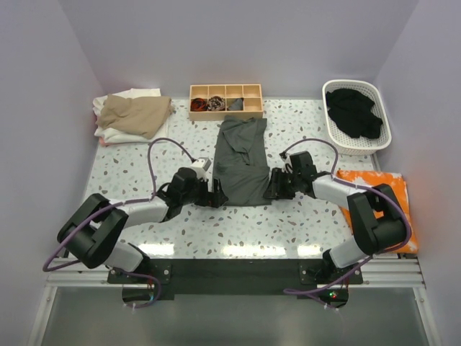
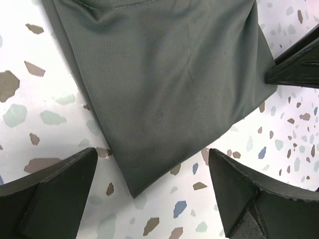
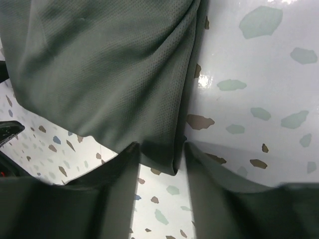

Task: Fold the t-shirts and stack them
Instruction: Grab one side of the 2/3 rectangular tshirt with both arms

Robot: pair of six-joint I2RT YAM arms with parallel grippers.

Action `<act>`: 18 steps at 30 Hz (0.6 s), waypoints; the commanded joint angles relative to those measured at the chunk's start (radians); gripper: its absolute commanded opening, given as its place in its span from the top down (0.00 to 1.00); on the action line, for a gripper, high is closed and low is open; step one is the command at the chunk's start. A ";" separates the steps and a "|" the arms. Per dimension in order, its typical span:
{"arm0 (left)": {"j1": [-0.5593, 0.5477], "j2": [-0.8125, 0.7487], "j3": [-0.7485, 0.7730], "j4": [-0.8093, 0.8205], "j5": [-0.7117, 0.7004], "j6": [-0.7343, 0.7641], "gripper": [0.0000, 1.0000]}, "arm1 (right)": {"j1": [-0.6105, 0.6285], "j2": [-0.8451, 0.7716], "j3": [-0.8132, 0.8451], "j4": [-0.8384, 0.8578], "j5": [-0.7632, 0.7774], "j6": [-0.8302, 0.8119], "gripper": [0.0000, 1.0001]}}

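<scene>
Lying lengthwise on the table (image 1: pixel 238 231), charcoal t-shirt (image 1: pixel 241 162), left gripper (image 2: pixel 149 167) spread wide astride its near-left corner, right gripper (image 3: pixel 160 154) half-closed about the near-right corner, grip unclear, tan t-shirt (image 1: pixel 133 114) on white ones (image 1: pixel 115 135) far left, wooden tray (image 1: pixel 225 87) behind, basket (image 1: pixel 382 108) of black clothing (image 1: pixel 353 112) far right, orange cloth (image 1: pixel 392 189) near right.

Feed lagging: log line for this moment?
grey t-shirt: folded lengthwise | left fingers: open, around near-left corner | right fingers: straddling near-right corner, grip unclear

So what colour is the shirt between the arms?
The shirt is charcoal grey; clearest in left wrist view.
</scene>
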 commanded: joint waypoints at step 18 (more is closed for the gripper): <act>0.004 0.050 -0.007 -0.029 -0.046 0.041 0.64 | -0.005 -0.065 -0.019 -0.076 0.069 -0.029 0.56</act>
